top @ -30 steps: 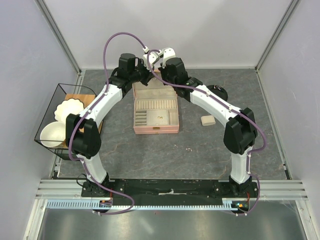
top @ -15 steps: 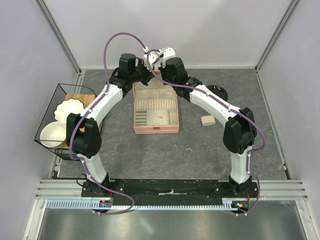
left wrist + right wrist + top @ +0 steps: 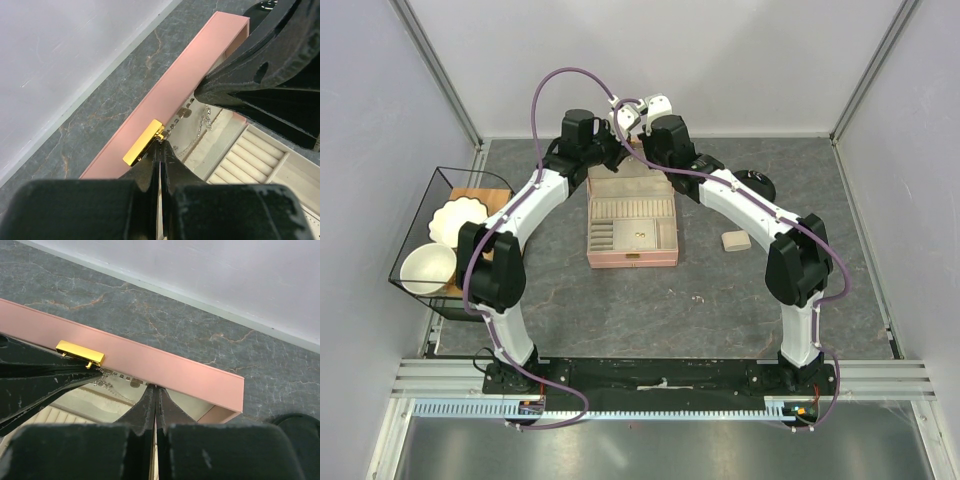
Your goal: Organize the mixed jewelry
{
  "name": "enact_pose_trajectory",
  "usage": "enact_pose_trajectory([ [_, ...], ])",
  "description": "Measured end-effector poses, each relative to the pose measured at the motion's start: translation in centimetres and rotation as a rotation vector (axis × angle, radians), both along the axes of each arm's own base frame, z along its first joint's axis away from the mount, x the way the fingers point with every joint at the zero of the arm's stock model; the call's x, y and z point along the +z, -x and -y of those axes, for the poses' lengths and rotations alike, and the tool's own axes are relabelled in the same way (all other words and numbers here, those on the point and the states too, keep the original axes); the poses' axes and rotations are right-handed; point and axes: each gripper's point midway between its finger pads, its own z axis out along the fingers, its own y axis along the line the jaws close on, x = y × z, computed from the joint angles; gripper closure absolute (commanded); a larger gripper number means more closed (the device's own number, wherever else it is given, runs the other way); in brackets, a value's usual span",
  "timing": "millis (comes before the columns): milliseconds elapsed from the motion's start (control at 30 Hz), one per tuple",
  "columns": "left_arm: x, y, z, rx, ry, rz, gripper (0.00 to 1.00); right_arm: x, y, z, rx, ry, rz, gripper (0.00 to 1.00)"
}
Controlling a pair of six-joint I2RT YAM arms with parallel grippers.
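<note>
left hand (image 3: 160, 146) pinched tight, holding one end of a fine chain | right hand (image 3: 154, 389) likewise, holding the other end | mixed jewelry (image 3: 200, 117) at rear of pink box (image 3: 632, 250), near counter (image 3: 720, 290) far edge | risk: crowded hands collide; jewelry snags gold clasp (image 3: 143, 143)

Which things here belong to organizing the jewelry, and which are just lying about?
Part of the job:
- mixed jewelry: fine chain held between the hands, and small bits lying inside the box
- pink box, open, with its gold clasp

Just lying about:
- beige pad
- black disc
- wire basket holding white bowls
</note>
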Motion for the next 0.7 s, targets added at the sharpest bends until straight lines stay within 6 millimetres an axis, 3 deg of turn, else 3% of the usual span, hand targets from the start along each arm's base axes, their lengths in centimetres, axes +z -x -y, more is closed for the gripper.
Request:
enact_pose_trajectory([
  [700, 0.02, -0.37, -0.31, 0.023, -0.006, 0.008, 0.97, 0.02, -0.45, -0.21, -0.007, -0.008, 0.014, 0.99],
])
